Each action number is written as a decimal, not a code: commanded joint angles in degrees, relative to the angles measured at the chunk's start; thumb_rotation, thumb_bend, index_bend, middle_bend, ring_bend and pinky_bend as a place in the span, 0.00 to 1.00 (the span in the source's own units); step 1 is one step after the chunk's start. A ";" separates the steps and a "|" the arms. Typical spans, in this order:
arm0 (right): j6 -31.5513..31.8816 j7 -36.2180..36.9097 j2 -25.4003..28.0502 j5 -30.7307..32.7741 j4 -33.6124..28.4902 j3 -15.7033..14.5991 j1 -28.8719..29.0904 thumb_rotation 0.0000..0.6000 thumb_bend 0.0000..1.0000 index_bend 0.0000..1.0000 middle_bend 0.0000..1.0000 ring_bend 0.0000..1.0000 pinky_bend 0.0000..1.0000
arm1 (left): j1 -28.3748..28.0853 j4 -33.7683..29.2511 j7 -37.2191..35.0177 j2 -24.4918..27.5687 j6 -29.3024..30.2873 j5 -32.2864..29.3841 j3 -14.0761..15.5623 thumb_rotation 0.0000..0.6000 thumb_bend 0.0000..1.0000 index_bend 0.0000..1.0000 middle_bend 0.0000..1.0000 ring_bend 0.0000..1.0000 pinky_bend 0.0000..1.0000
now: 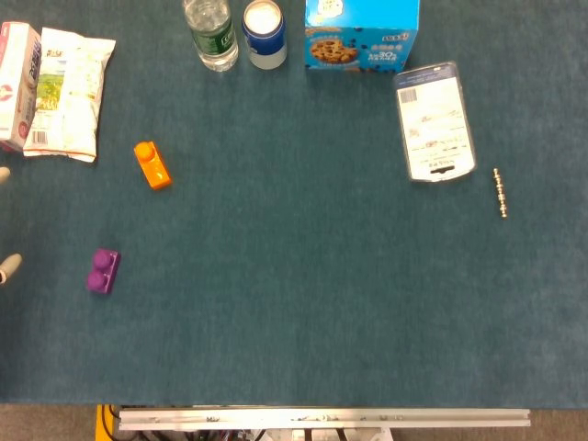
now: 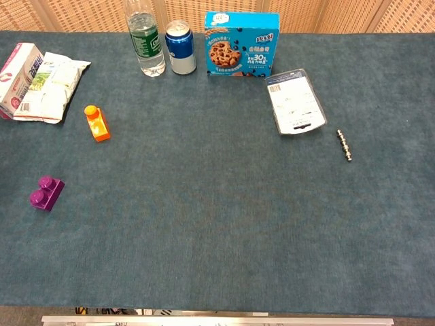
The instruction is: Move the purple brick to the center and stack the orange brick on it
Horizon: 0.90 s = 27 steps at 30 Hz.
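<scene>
The purple brick lies flat on the blue cloth at the left, studs up. The orange brick lies a short way behind it, also on the left. Only two pale fingertips of my left hand show, at the left edge of the head view. They are spread well apart, hold nothing, and sit left of the purple brick without touching it. The chest view shows no hand. My right hand appears in neither view.
A snack bag and a box lie at the back left. A water bottle, a blue can and a blue cookie box line the back edge. A clear flat package and a small metal rod lie at the right.
</scene>
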 commanded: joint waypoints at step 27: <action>1.79 -0.35 1.25 -0.90 -1.54 -0.59 -1.22 1.00 0.18 0.30 0.35 0.32 0.38 | -6.97 25.13 -11.78 -11.42 -4.50 12.59 7.48 1.00 0.13 0.08 0.19 0.17 0.15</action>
